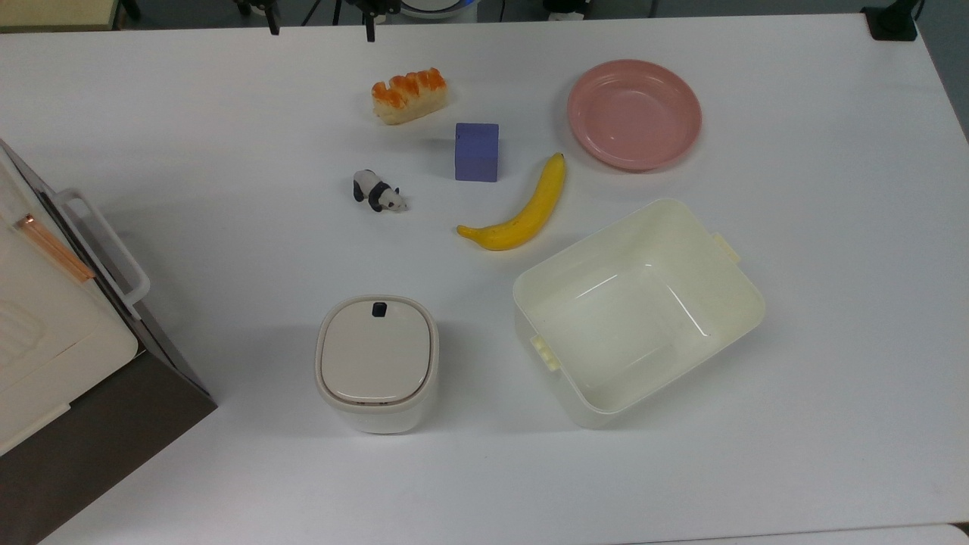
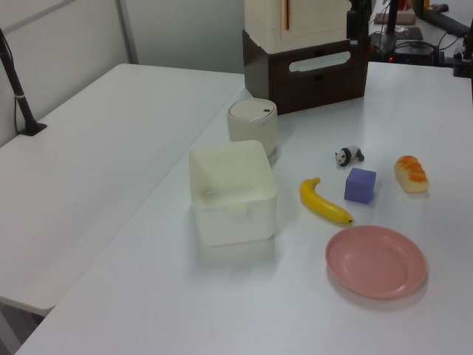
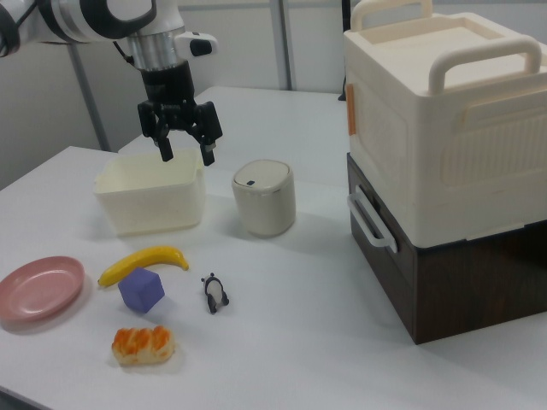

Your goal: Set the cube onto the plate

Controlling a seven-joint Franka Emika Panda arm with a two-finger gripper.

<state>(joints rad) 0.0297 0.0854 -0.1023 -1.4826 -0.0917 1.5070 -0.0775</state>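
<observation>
In the right view the gripper (image 3: 185, 151) hangs in the air with its two fingers spread apart and nothing between them, high over the table, with the cream tub (image 3: 150, 202) behind it. The cube (image 3: 141, 290) sits on the white table (image 3: 282, 333) well below the gripper, just beside the banana (image 3: 144, 260). The pink plate (image 3: 38, 288) lies bare further toward the right view's left, apart from the cube

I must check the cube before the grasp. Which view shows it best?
The top view: the cube is seen from above, unblocked, between banana and bread. The left view and the right view show it smaller, from the side.
</observation>
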